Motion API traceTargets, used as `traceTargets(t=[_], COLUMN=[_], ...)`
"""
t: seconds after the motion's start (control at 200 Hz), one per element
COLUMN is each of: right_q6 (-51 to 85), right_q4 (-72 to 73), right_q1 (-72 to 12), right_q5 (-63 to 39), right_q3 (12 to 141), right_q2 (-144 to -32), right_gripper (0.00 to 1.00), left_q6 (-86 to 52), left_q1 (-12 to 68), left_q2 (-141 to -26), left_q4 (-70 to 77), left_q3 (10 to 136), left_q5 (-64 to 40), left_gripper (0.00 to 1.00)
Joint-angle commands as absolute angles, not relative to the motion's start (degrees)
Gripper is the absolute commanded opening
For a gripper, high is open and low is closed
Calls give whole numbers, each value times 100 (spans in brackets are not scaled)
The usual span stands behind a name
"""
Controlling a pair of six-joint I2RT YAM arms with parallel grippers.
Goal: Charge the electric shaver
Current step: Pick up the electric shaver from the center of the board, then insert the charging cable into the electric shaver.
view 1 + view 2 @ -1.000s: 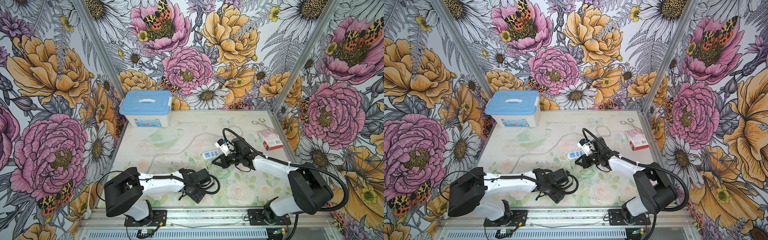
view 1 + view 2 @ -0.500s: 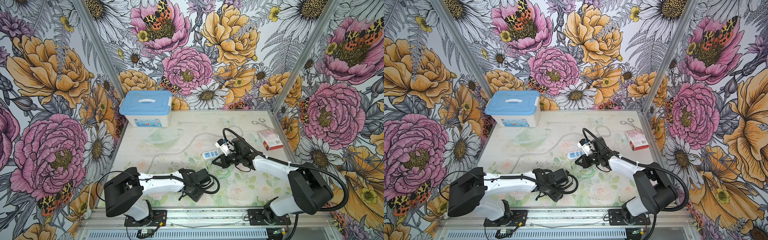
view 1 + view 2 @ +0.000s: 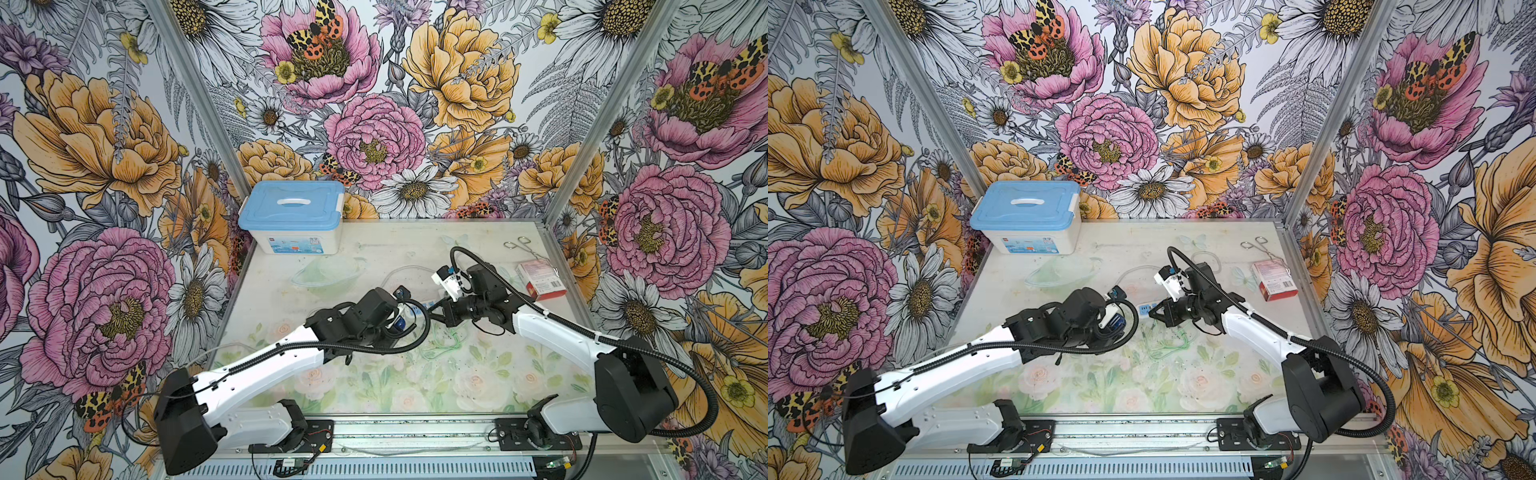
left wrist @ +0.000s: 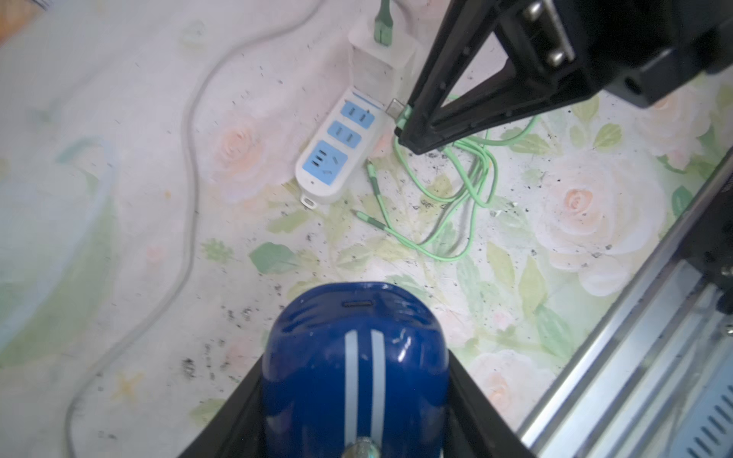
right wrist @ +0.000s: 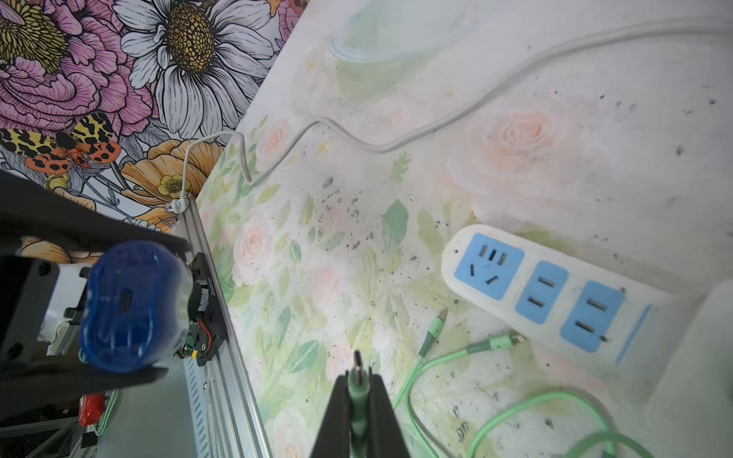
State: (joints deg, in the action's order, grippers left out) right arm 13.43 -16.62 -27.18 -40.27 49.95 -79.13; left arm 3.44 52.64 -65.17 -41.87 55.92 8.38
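Note:
The electric shaver, dark blue with two silver stripes, sits between the fingers of my left gripper, which is shut on its sides. Both top views show the shaver held above the table, left of the power strip. Its port end faces my right gripper. That gripper is shut on the plug of a green cable, its metal tip sticking out past the fingertips. In both top views the right gripper hovers by the white power strip.
A white charger cube with a green plug sits in the strip's far end. The strip's white cord snakes to the left table edge. A blue-lidded box, clear mask, red box and forceps lie toward the back.
My left arm has lifted from near the front edge and moved toward the power strip and right gripper, carrying the shaver. The right arm has risen a little.

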Motion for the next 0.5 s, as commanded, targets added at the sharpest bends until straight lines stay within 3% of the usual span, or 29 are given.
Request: traceTargets(t=[0.0, 0.22, 0.495], right_q6=[930, 269, -174], right_q4=[-2393, -3672, -4482], right_q1=[-2803, -3114, -3663], right_q5=[-4072, -4295, -4467], right_q3=[5384, 5787, 6284], right_q2=[-7708, -7821, -8416], right_gripper=[0, 0, 0], left_q6=[2210, 3094, 3646], left_q1=[5221, 5293, 5174], left_q2=[-6282, -5596, -5894], left_q4=[-4269, -3984, -3990], left_q3=[5157, 4324, 4376], left_q5=[941, 575, 235], left_gripper=[0, 0, 0])
